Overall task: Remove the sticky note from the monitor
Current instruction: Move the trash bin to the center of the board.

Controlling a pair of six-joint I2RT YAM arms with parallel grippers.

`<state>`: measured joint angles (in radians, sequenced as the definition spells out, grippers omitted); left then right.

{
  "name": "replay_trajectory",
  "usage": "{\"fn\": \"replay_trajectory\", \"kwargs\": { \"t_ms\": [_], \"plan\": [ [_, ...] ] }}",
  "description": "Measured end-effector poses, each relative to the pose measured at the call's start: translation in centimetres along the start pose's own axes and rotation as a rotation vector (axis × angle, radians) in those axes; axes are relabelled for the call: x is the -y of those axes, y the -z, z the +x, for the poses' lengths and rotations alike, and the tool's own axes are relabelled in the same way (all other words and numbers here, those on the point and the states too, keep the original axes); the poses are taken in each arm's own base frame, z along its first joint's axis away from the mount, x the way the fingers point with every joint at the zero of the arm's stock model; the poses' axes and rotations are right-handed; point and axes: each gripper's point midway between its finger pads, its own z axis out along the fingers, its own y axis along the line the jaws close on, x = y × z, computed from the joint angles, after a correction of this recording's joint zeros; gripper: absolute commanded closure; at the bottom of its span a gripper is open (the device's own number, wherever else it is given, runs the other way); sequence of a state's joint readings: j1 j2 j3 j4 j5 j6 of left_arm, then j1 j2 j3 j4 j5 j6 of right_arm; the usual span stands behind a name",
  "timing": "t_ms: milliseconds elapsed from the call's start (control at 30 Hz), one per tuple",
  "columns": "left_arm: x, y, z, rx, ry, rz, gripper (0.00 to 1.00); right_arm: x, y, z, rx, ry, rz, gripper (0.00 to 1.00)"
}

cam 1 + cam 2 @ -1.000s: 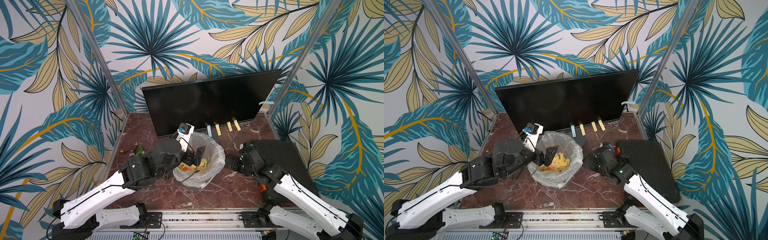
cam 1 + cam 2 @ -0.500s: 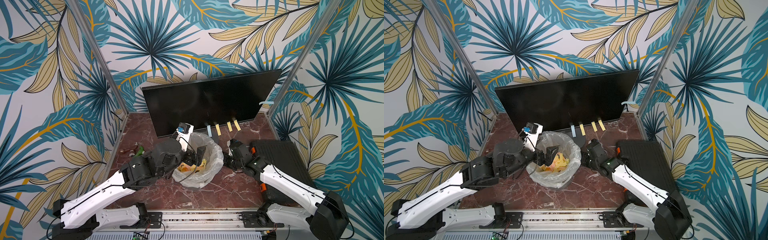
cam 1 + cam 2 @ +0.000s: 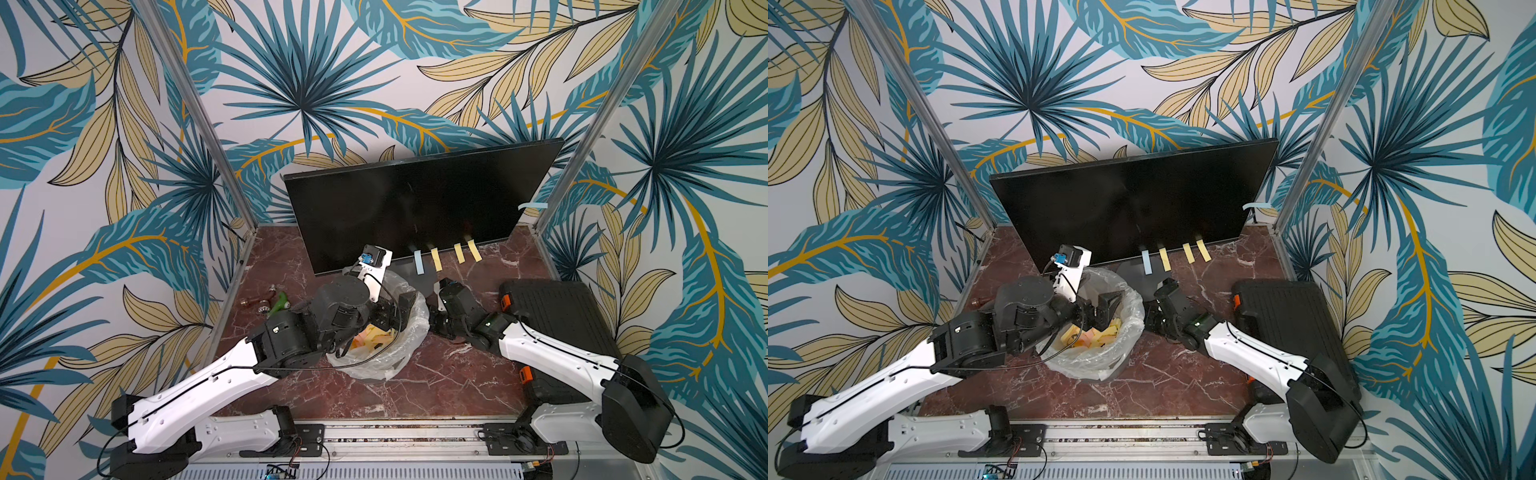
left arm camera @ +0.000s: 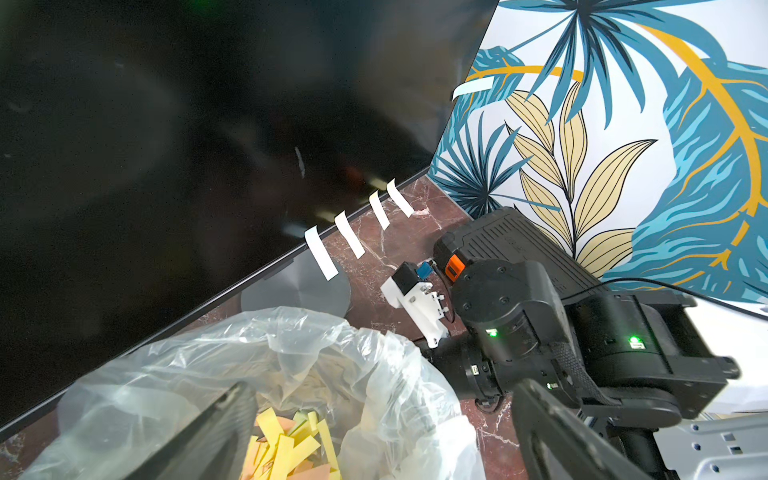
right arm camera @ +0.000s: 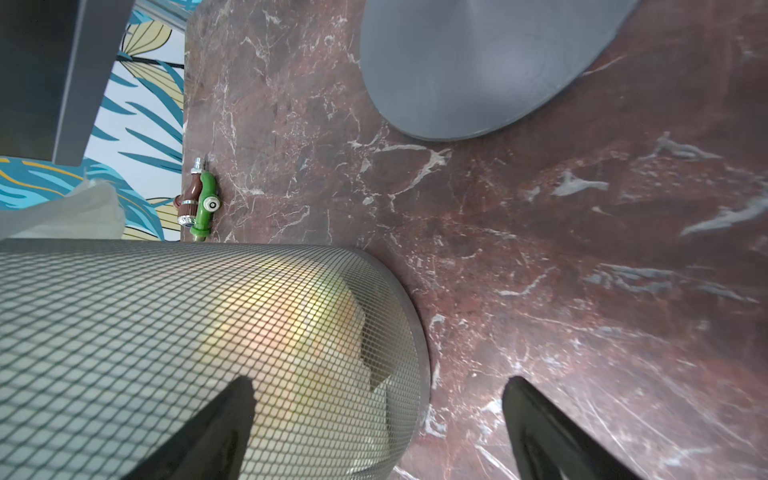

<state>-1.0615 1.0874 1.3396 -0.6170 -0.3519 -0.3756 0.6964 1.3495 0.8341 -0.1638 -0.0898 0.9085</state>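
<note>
The monitor (image 3: 415, 208) stands at the back, its dark screen facing me. Along its bottom edge hang a blue sticky note (image 3: 419, 262) and three yellow ones (image 3: 435, 259); in the left wrist view they look white (image 4: 322, 253). Another blue strip (image 3: 532, 205) sticks out from the monitor's right edge. My left gripper (image 3: 395, 307) hovers open and empty over the bin (image 3: 415, 332). My right gripper (image 3: 436, 328) is low beside the bin's right wall, open and empty, its jaws both outside the mesh (image 5: 166, 332).
The mesh bin's clear liner (image 4: 291, 353) holds yellow and orange paper strips. The monitor's grey disc foot (image 5: 478, 62) lies just behind the bin. A black ribbed case (image 3: 557, 316) lies at the right. Small green and brown pieces (image 3: 274, 301) lie at the left wall.
My right arm has swung left and brought its gripper down against the right side of the bin. The left arm has stayed over the bin.
</note>
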Motion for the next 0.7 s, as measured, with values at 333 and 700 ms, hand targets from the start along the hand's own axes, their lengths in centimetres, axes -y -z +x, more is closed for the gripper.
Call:
{"fn": "replay_trajectory", "kwargs": {
  "t_ms": [333, 700],
  "plan": [
    [-0.1, -0.2, 0.3, -0.005, -0.003, -0.006, 0.0, -3.1, -2.2, 0.3, -0.038, 0.028, -0.045, 0.04],
    [-0.2, -0.4, 0.5, -0.011, -0.005, -0.012, 0.0, -5.4, -3.6, 0.7, -0.061, 0.055, -0.08, 0.03]
  ]
}}
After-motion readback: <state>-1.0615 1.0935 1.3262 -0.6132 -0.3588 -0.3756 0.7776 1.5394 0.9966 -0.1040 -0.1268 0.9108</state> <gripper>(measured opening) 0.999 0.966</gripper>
